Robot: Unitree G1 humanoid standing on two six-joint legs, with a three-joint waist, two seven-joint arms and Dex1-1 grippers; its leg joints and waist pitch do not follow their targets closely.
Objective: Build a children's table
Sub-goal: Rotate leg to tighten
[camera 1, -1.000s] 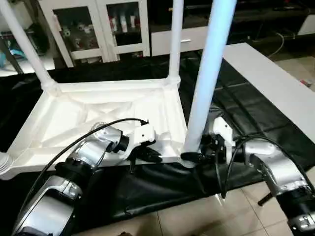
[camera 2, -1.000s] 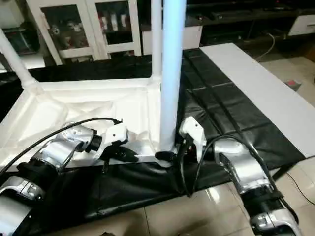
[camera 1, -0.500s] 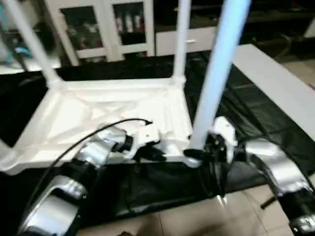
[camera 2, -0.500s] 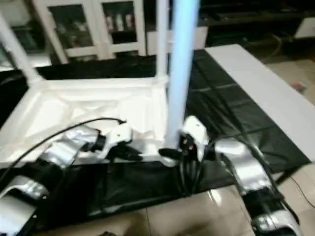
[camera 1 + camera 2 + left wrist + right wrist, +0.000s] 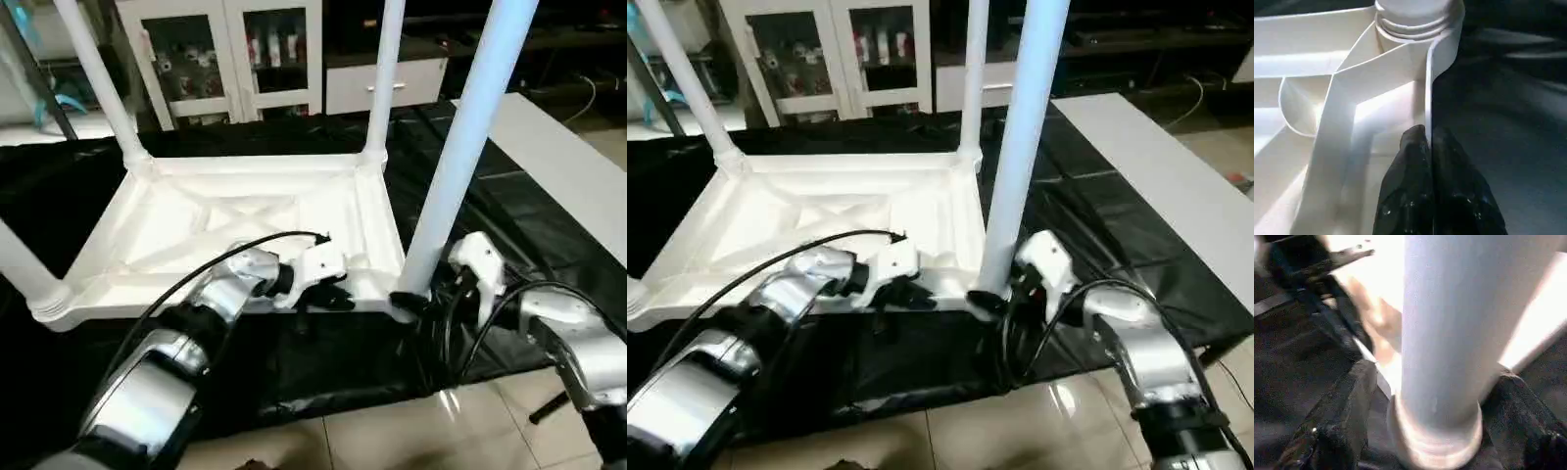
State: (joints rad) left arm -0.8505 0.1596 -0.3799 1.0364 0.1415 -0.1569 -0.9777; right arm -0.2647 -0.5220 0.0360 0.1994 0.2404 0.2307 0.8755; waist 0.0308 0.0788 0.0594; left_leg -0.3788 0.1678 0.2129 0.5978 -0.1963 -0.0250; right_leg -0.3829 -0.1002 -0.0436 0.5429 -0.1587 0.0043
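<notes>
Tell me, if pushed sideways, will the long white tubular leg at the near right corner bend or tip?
The white tubular leg looks stiff, so bending seems unlikely. It stands tall on a narrow base in the white plastic tabletop's corner socket, so it could tip if loose.

Black cloth (image 5: 294, 362) on work table, white glass-door cabinet (image 5: 220, 59) behind.

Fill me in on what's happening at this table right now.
The robot is assembling a children's table. The white tabletop lies upside down on the black-draped work table, with legs standing in its corner sockets. The left gripper is shut on the tabletop's near rim. The right gripper has a finger on each side of the base of the near right leg, which stands upright in its socket.
</notes>
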